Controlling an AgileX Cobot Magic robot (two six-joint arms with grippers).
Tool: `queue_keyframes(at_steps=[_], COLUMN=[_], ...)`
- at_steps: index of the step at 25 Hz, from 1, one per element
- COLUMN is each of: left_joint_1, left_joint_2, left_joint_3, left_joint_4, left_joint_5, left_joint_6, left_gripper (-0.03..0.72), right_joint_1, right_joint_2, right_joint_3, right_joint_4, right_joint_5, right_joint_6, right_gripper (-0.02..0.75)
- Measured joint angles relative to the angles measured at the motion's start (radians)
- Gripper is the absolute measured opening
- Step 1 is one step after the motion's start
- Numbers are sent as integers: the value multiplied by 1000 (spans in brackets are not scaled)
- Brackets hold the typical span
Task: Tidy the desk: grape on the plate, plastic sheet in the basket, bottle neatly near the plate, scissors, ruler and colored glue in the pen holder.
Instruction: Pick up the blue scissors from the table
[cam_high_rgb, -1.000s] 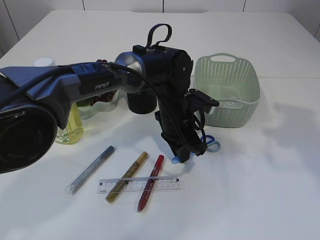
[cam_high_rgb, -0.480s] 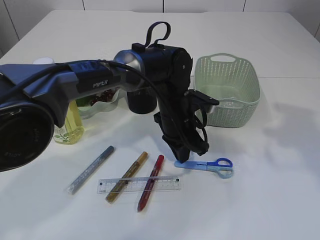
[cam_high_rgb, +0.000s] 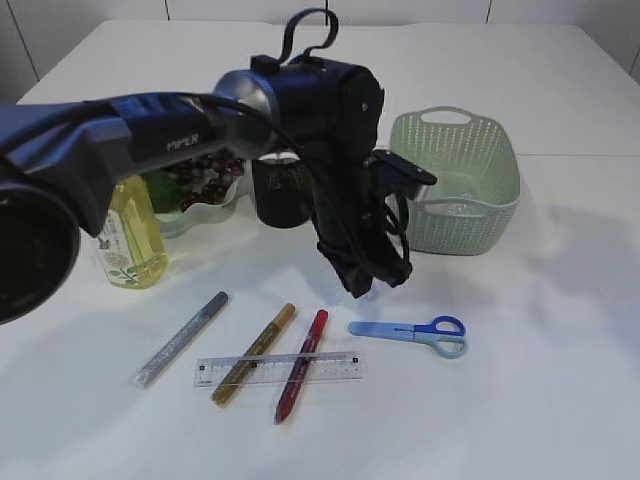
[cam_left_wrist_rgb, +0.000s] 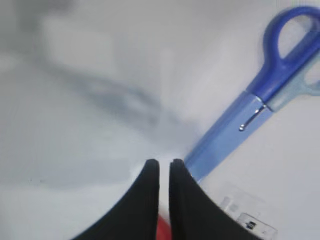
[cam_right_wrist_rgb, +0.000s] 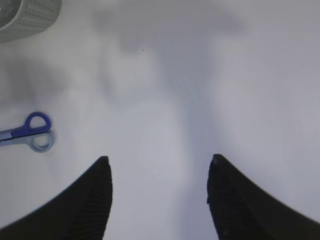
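Change: since a second ago the blue-handled scissors with the blue blade sheath (cam_high_rgb: 410, 331) have been uncovered and are seen lying flat on the white table (cam_high_rgb: 560, 380); the left gripper (cam_high_rgb: 358, 284) has been raised clear of them, and the yellow bottle, half hidden behind the arm before, is now in plain sight.
Left gripper: held above the table just left of the scissors' sheathed tip; in the left wrist view its black fingers (cam_left_wrist_rgb: 145, 200) are drawn nearly together with only a thin slit between them, and nothing is clamped.
Right gripper: seen only in the right wrist view (cam_right_wrist_rgb: 159, 195); its two fingers are spread wide over bare table, nothing between them.
Pale green perforated plastic basket (cam_high_rgb: 460, 180): set at the back right; something pale and glossy is glimpsed inside (it cannot be told what it is).
Black cylindrical pen holder (cam_high_rgb: 280, 195): stood behind the left arm, partly hidden; its contents cannot be seen.
Clear glass plate (cam_high_rgb: 205, 208): left of the holder, with dark red grapes (cam_high_rgb: 205, 178) lying on it.
Yellow liquid bottle with leaf label (cam_high_rgb: 128, 235): upright, just left of the plate.
Transparent ruler (cam_high_rgb: 280, 369): flat at the front, crossed by the gold glitter glue pen (cam_high_rgb: 255, 352) and the red glitter glue pen (cam_high_rgb: 302, 350).
Silver glitter glue pen (cam_high_rgb: 182, 338): lying apart to the left.
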Motion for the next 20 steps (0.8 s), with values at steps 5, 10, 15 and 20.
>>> queue_keyframes(at_steps=[5, 10, 15, 20], left_joint_1=[-29, -66, -75, -75], left_joint_2=[-69, -89, -89, -103], left_joint_3=[0, 0, 0, 65], left_joint_4=[0, -5, -3, 33], left_joint_5=[2, 5, 6, 6], left_joint_6=[4, 8, 61, 117], left_gripper=[158, 326, 346, 349], right_joint_1=[0, 0, 0, 0], right_joint_2=[0, 0, 0, 0], right_joint_3=[0, 0, 0, 0], right_joint_4=[0, 0, 0, 0], right_joint_5=[0, 0, 0, 0], right_joint_6=[0, 0, 0, 0], right_gripper=[475, 475, 475, 475])
